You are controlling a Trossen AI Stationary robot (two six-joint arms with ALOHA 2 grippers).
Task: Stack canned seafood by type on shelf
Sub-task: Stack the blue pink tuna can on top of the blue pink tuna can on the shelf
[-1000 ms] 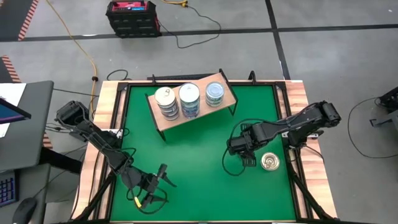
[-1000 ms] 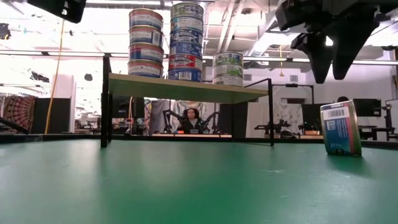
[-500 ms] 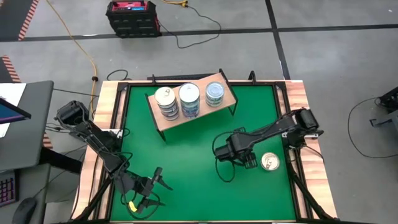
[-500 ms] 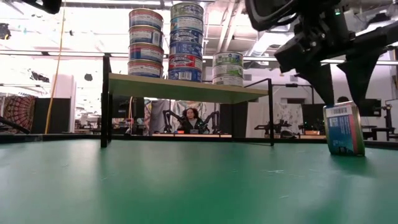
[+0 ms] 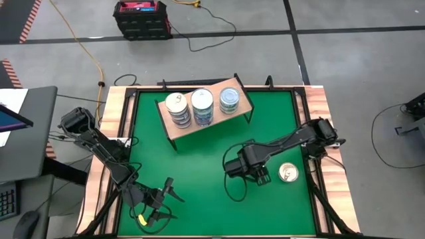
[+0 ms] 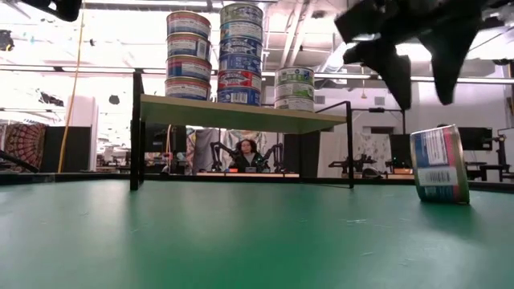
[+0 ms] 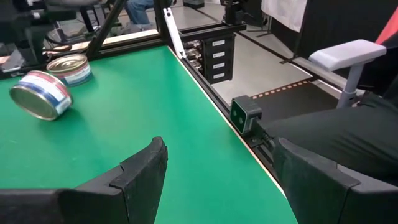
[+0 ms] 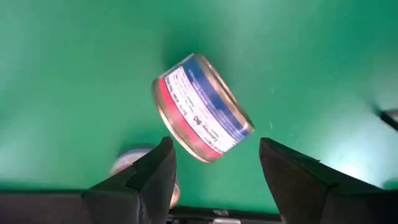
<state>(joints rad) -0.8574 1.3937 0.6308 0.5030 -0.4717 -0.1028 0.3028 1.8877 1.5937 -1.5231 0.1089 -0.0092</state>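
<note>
Three stacks of tins (image 5: pixel 202 106) stand side by side on the shelf (image 5: pixel 202 126), a light-wood board on thin black legs set at a slant toward the far side of the green table (image 5: pixel 192 179); in the low view the two taller stacks (image 6: pixel 215 52) rise well above the shorter one (image 6: pixel 295 88). Two more cans lie close together on the green near the table's right edge, well apart from the shelf. In the low view one of them is tipped up on its rim, its blue and red label facing the camera. The right gripper (image 5: pixel 259 174) hangs just beside it toward the table's middle, jaws spread wide and empty; its wrist view shows the tilted can (image 8: pixel 202 107) lying between and beyond the two dark fingers (image 8: pixel 149 174), untouched. Nothing lies between this can and the shelf except bare green surface. The left gripper (image 5: pixel 169 199) waits near the table's front left corner, also wide open and holding nothing. Beyond the table, a person sits in the room behind the shelf legs (image 6: pixel 247 152), and a black crate (image 5: pixel 141 18) with cables rests on the floor.
</note>
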